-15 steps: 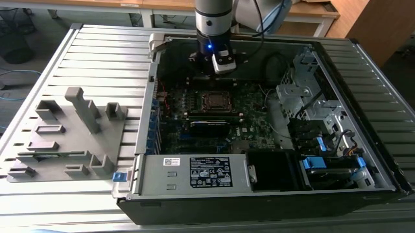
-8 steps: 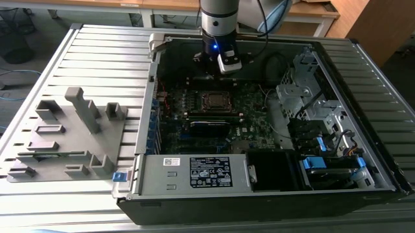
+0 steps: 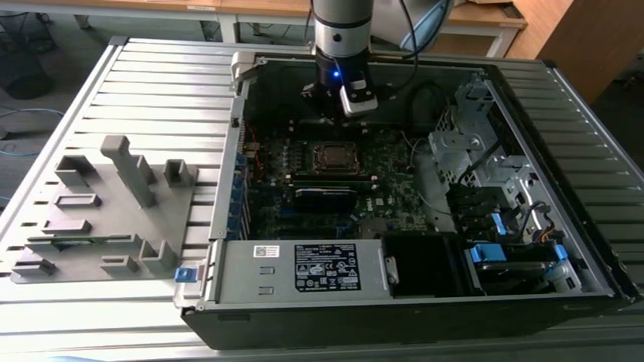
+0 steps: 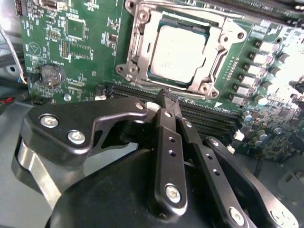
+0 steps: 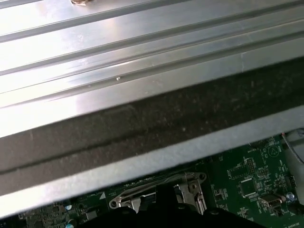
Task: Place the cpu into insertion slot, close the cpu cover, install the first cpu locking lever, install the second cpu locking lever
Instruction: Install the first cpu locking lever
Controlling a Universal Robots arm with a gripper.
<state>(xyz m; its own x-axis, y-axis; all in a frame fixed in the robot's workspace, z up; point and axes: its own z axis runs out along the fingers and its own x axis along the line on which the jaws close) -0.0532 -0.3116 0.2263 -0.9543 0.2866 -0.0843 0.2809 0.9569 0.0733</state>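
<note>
Arm (image 3: 342, 23): cylindrical segment in silver-grey with a black band, a small blue light glowing on the dark wrist section beneath it, a pale grey block mounted at the wrist, black cables trailing off behind. Gripper (image 4: 167, 97): matte black metal, built of flat linkage bars with rows of small holes, joined by silver hex-socket screws and rounded pivot bolts. A polished silver curved edge shows below the broad black link.

Lab: slatted aluminium bench (image 3: 151, 75), desks (image 3: 262, 7)
</note>
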